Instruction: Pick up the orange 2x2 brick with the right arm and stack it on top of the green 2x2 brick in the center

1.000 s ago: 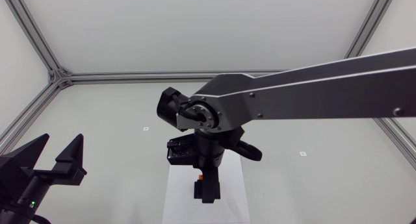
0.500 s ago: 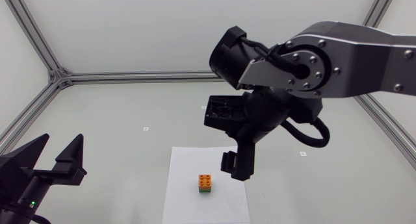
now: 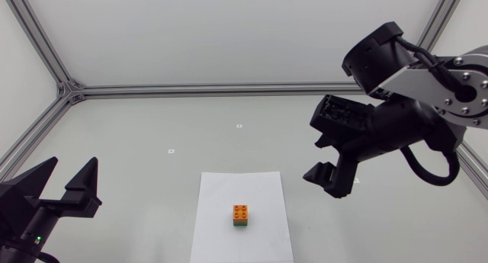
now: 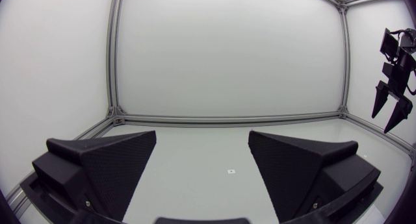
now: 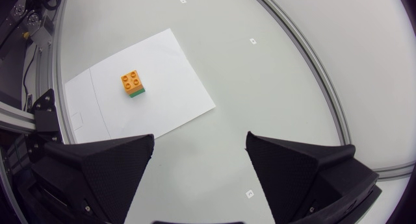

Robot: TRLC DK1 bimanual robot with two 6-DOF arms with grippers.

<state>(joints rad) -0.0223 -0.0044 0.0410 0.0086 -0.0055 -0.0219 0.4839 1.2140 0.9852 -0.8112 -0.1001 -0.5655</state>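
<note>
The orange 2x2 brick sits stacked on the green 2x2 brick, on a white paper sheet near the table's front middle. In the right wrist view the orange brick tops the green brick, far ahead of the fingers. My right gripper hangs open and empty above the table, to the right of the stack. My left gripper stands open and empty at the front left. The left wrist view shows the right gripper high at the far right.
Small white markers dot the grey table. An aluminium frame borders the table along the back and sides.
My right arm has let go of the orange brick on the green one, then lifted and swung away to the right. The left arm has kept still.
</note>
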